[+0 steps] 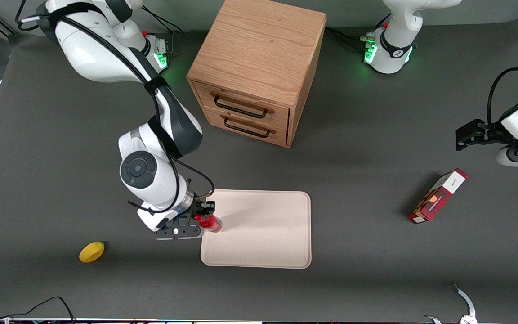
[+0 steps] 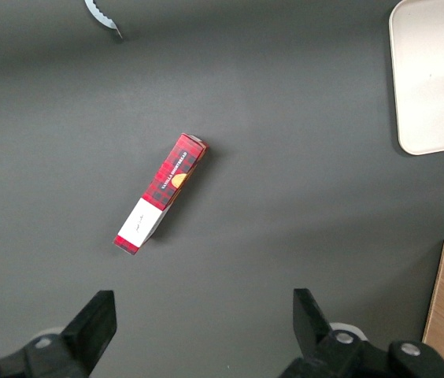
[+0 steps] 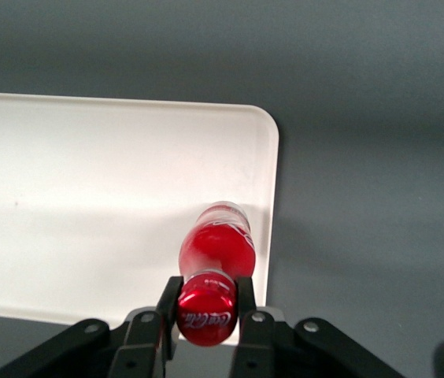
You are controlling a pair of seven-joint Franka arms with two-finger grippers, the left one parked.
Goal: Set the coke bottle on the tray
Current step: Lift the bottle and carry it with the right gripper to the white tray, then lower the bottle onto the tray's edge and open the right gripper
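— Over the tray's (image 1: 263,229) edge toward the working arm's end of the table, what do you see?

— The gripper (image 1: 205,217) hangs there, its two fingers (image 3: 168,303) clamped on the neck of the coke bottle (image 1: 209,223), just under the red cap. In the right wrist view the bottle (image 3: 214,272) hangs body-down over the cream tray (image 3: 88,205), close to its rim; whether the base touches the tray surface I cannot tell.

— And from the front?

— Taking the tray's centre as the dial, the bottle sits at about nine o'clock, right at the rim. The gripper's black fingers are closed on it, with the white wrist rising toward ten o'clock.

— What else is on the table?

— A wooden drawer cabinet (image 1: 259,67) with two dark handles stands at about twelve o'clock from the tray, farther from the front camera. A yellow lemon (image 1: 91,251) lies at about eight o'clock, well apart from the tray, toward the working arm's end. A red carton box (image 1: 439,196) lies on its side at about three o'clock, toward the parked arm's end; the left wrist view shows it (image 2: 161,193) flat on the dark tabletop, with a corner of the tray (image 2: 434,79) in sight.
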